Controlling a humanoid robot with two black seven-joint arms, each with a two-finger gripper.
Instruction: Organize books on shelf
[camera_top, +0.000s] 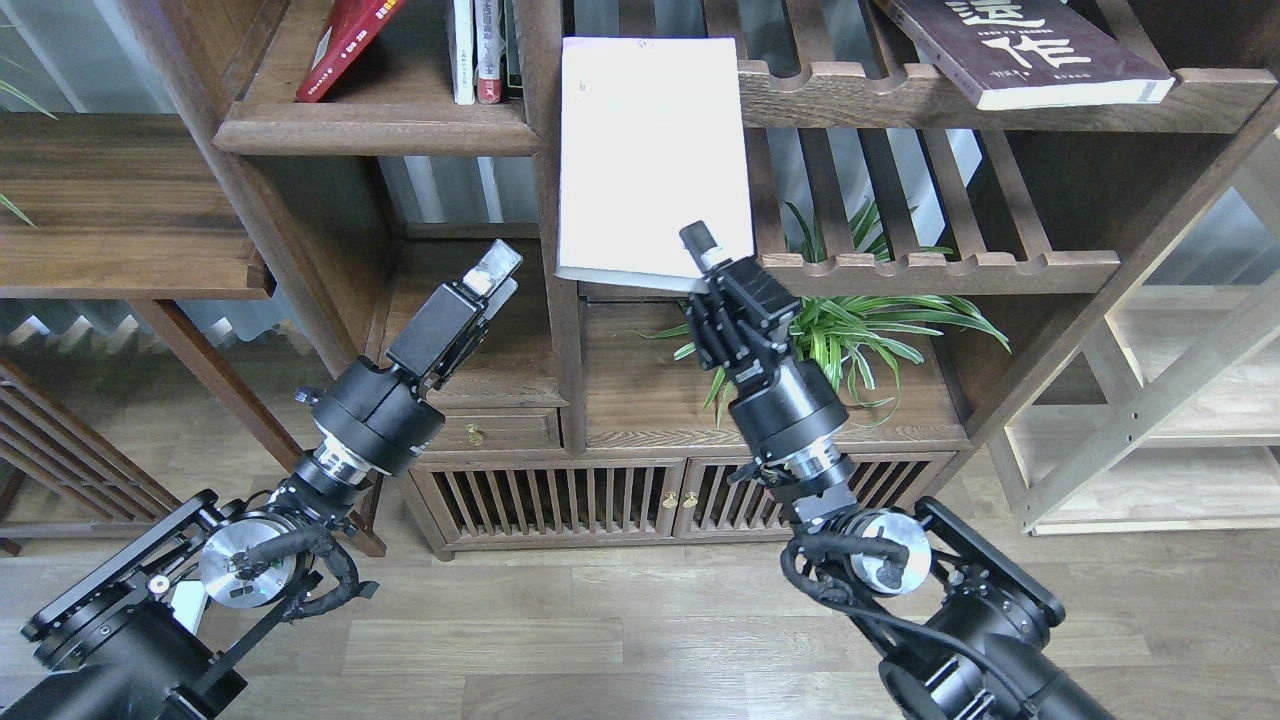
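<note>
My right gripper (703, 260) is shut on the lower right corner of the plain white book (650, 160) and holds it upright in front of the dark walnut shelf's centre post (560, 330). The dark brown book with white characters (1020, 45) lies on the upper right slatted rack. The red book (345, 45) leans in the upper left compartment beside two upright books (478, 50). My left gripper (495, 275) is empty, its fingers close together, in front of the left compartment above the small drawer (475, 432).
A potted spider plant (850, 335) sits on the board right of my right wrist. Slatted cabinet doors (560, 498) are below. A second slatted rack (940, 265) runs above the plant. Pale light-wood shelving (1150, 420) stands at the right. A dark wooden ledge (120, 200) is at the left.
</note>
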